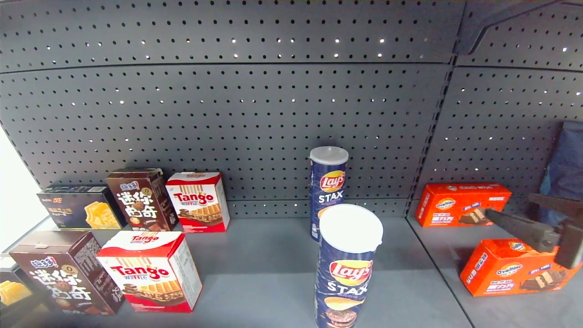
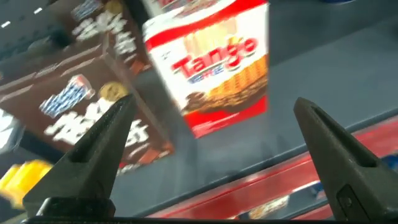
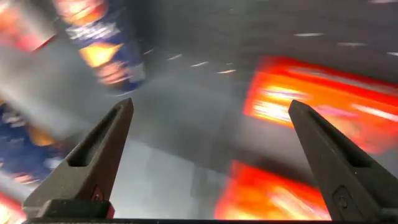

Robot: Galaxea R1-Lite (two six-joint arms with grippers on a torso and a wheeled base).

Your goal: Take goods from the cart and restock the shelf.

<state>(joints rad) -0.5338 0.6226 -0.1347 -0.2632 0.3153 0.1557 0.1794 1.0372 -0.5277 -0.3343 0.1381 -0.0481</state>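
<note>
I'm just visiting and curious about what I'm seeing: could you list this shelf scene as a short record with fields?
Shelf: grey, pegboard back
Chip cans: front can, back can, both upright
Wafer boxes: front wafer box, back wafer box, left side
Orange boxes: front orange box, back orange box, right section
Left gripper: open, empty
Right gripper: open, empty, by the orange boxes

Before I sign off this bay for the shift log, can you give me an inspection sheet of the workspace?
Surface: grey shelf board, bare in the middle.
Job's things: two chip cans upright, one behind the other; wafer boxes, brown boxes and a black box at left; orange boxes at right.
Clutter: nothing seen.
Grippers: left gripper open, facing a wafer box; right gripper open, by the orange boxes.
Cables: nothing seen.
Surroundings: perforated back panel; dark blue object at right edge.
</note>
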